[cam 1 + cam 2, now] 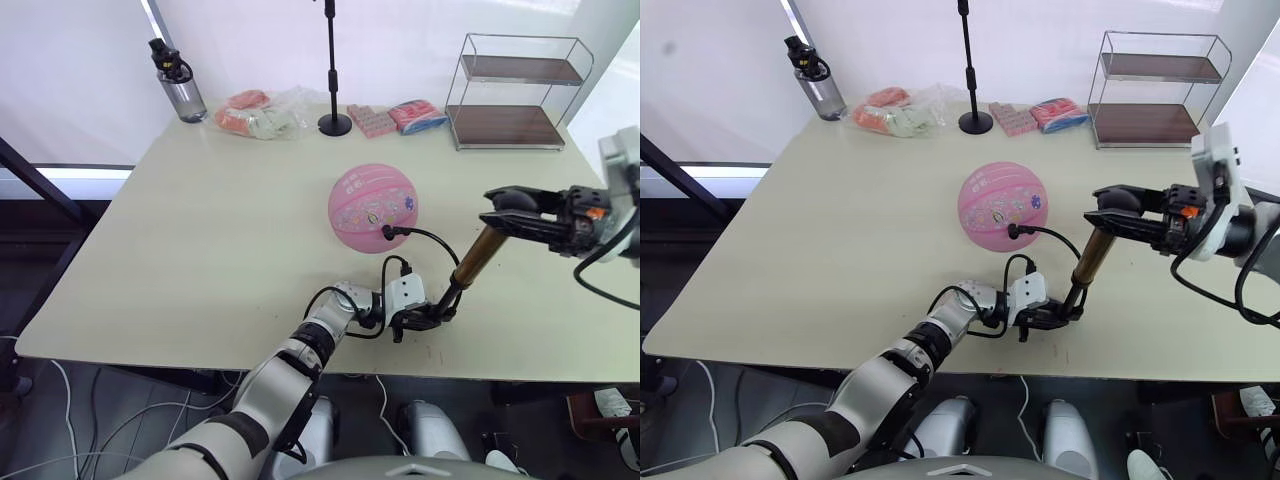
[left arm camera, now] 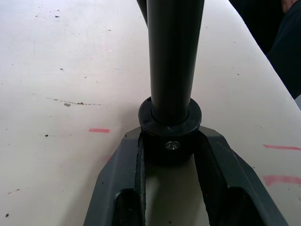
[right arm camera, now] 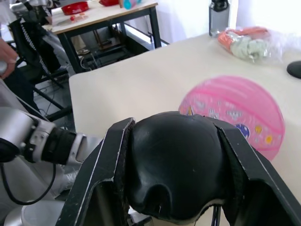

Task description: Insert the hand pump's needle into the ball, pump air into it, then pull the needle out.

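Right of frame centre, the left gripper (image 1: 425,318) clamps its fingers on the gold-bronze hand pump's (image 1: 475,257) black base to brace it on the beige table (image 1: 200,230), the right gripper (image 1: 500,210) grips its black handle for pumping, and the hose's needle (image 1: 387,233) sits in the pink printed ball (image 1: 372,205).

The needle was too small to make out: where the hose (image 1: 425,237) met the ball (image 1: 373,207), only the black fitting showed, so how deep the pin sat could not be told. The pump (image 1: 474,258) had both ends covered. Its handle was wrapped by the right gripper (image 3: 176,169), and the base cap was clasped between the left gripper's (image 2: 170,146) fingers, which hid the cap's sides. In the left wrist view the pump's barrel ran off the picture's edge. In the right wrist view the handle blocked the ball's near side. The right arm was cut off at the picture's edge beside the pump.
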Controlling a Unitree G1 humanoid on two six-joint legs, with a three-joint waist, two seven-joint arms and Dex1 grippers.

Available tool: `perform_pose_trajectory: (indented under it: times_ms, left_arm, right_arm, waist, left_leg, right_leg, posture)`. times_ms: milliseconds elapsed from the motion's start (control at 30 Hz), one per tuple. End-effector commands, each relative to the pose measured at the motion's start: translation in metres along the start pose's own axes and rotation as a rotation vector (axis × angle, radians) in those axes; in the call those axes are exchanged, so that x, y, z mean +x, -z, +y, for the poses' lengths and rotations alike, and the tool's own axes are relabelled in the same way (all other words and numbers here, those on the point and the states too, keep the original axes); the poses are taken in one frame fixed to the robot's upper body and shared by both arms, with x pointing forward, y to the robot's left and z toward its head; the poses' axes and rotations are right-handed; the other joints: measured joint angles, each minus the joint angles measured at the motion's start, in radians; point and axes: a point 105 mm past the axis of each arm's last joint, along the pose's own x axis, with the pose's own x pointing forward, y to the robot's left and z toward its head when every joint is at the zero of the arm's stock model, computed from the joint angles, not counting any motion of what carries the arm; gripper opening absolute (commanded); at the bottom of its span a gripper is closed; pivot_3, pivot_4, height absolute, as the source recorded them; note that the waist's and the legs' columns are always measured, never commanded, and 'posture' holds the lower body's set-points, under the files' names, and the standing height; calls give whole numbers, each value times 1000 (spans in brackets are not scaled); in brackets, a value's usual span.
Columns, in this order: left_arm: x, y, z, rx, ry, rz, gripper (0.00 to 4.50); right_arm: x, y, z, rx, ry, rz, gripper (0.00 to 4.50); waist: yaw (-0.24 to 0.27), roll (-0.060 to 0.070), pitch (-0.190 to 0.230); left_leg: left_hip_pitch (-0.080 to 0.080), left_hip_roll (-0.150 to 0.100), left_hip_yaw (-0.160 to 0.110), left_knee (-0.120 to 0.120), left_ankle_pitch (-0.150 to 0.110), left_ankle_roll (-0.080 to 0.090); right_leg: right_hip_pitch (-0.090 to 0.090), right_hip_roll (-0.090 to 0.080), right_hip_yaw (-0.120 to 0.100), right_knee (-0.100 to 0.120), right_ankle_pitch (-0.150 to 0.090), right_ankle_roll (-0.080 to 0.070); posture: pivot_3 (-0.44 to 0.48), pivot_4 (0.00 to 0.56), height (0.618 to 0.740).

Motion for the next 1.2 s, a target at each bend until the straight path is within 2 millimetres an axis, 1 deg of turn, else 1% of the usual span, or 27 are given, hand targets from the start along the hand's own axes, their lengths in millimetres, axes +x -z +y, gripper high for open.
perform_pose_trajectory:
  times_ms: [33,100,167,267,400,467,567,667,733,833,900,933,1067,1200]
  left_arm:
    - [-19,86,-35,-224,37,271,1035]
    - [-20,86,-35,-223,38,272,1035]
    - [-20,86,-36,-222,40,274,1035]
    - [-21,86,-35,-219,42,277,1035]
    - [-21,86,-35,-214,44,280,1035]
    - [-22,86,-35,-212,47,282,1035]
    - [-22,86,-35,-212,47,283,1035]
    - [-22,87,-34,-212,46,284,1035]
    - [-23,87,-34,-212,45,284,1035]
    - [-24,87,-33,-202,39,288,1035]
    - [-24,87,-32,-205,34,285,1035]
    - [-24,87,-32,-205,34,285,1035]
    - [-25,87,-31,-205,28,284,1035]
    - [-25,86,-30,-203,25,281,1035]
  right_arm:
    - [-12,-42,6,-122,22,-88,1919]
    - [-16,-52,3,-114,40,-124,1919]
    - [-17,-56,1,-106,56,-142,1919]
    - [-19,-53,-1,-108,67,-108,1919]
    - [-18,-56,-2,-91,73,-128,1919]
    - [-15,-48,-3,-62,68,-119,1919]
    - [-8,-30,-2,-12,50,-102,1919]
    - [0,-10,-6,11,69,-80,1919]
    - [6,11,-12,31,114,-44,1919]
    - [12,49,-14,46,140,49,1919]
    - [16,62,-16,62,166,45,1919]
    - [18,68,-16,70,170,49,1919]
    - [23,108,-10,76,162,153,1919]
    - [25,130,-4,100,161,184,1919]
  waist:
    - [0,0,0]
    - [0,0,1]
    - [0,-1,2]
    - [0,0,3]
    - [0,0,3]
    - [0,1,4]
    - [0,1,4]
    - [0,0,3]
    - [-1,-2,1]
    - [-3,-5,-3]
    - [-7,-8,-6]
    - [-9,-8,-7]
    - [-10,-8,-10]
    - [-10,-10,-12]
  left_leg:
    - [0,0,0,0,0,0]
    - [0,0,0,0,0,0]
    - [0,0,0,0,0,0]
    - [-1,0,0,0,0,0]
    - [-1,0,0,0,0,0]
    - [-1,0,0,0,0,0]
    - [-1,0,0,0,0,0]
    - [0,0,0,0,0,0]
    - [0,0,0,0,0,0]
    - [1,1,0,0,0,0]
    - [2,1,0,0,0,0]
    - [2,2,0,0,0,0]
    - [3,2,-1,0,0,0]
    - [3,2,-1,-1,0,0]
  right_leg:
    - [0,0,0,0,0,0]
    - [0,0,0,0,0,0]
    - [0,0,0,0,0,0]
    - [0,-1,0,0,0,1]
    - [0,-1,0,0,2,3]
    - [-1,-1,0,0,2,3]
    - [0,0,0,0,2,3]
    - [0,0,0,0,2,3]
    - [0,0,0,0,2,3]
    - [0,1,0,0,1,3]
    - [0,1,0,0,1,2]
    - [1,2,0,0,0,0]
    - [1,1,0,0,-1,-1]
    - [1,1,0,0,-1,-1]
  posture:
    - [0,150,731]
    - [0,150,731]
    - [0,150,731]
    - [0,150,731]
    - [0,150,731]
    - [0,150,731]
    - [0,150,731]
    - [0,150,731]
    - [0,150,731]
    - [0,150,731]
    - [0,150,731]
    - [0,150,731]
    - [0,150,731]
    - [0,150,731]
